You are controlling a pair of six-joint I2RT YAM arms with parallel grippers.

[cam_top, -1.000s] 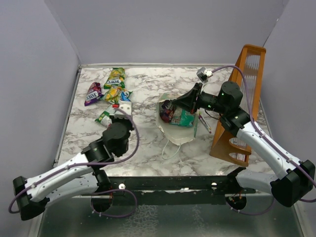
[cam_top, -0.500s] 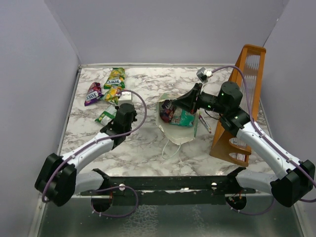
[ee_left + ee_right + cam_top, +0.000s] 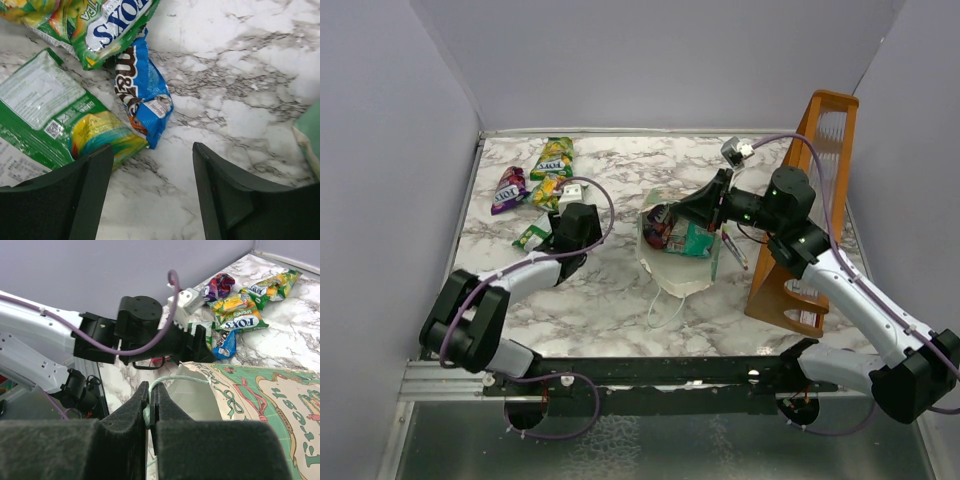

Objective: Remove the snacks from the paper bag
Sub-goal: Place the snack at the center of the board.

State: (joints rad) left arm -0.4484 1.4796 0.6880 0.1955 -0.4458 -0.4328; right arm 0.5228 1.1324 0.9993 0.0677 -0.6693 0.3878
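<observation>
The paper bag (image 3: 682, 262) lies tipped in the middle of the table with its mouth toward the front. Purple and teal snacks (image 3: 668, 228) show inside it. My right gripper (image 3: 150, 401) is shut on the bag's mint loop handle (image 3: 172, 381) and holds it up. Several more snacks lie at the back left: green-yellow (image 3: 553, 157), purple (image 3: 509, 188), green (image 3: 531, 238). My left gripper (image 3: 152, 192) hangs open and empty just short of a blue packet (image 3: 144, 95) and a green packet (image 3: 52, 112). In the top view the left gripper (image 3: 558, 224) sits at the pile's near edge.
A tall orange-brown wooden rack (image 3: 812, 215) stands at the right, close behind my right arm. A thin pink pen (image 3: 735, 249) lies between the bag and the rack. Grey walls close off the back and both sides of the table.
My left arm has come down beside the snack pile, and its jaws have opened. The right gripper still holds the bag's handle in nearly the same place.
</observation>
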